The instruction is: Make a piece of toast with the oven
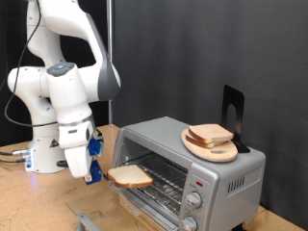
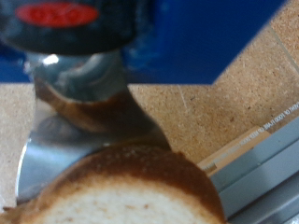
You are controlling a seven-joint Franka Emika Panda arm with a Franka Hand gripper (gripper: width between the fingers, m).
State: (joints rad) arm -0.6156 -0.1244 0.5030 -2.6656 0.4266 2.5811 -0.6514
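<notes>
The silver oven (image 1: 219, 171) stands at the exterior view's right with its door down and the wire rack (image 1: 164, 181) showing inside. My gripper (image 1: 98, 173) is just in front of the opening, on the exterior view's left. It is shut on the handle of a spatula carrying a piece of toast (image 1: 129, 175), a pale slice with a brown crust held flat at the mouth of the oven. In the wrist view the slice (image 2: 131, 194) fills the near part of the picture on the metal blade (image 2: 82, 105). The oven's knobs (image 1: 193, 201) are on its front right.
A round wooden board (image 1: 223, 150) with more bread slices (image 1: 209, 135) lies on top of the oven. A black stand (image 1: 234, 108) rises behind it. The lowered oven door (image 1: 96, 218) juts out over the wooden table (image 1: 29, 197). The robot base is at the left.
</notes>
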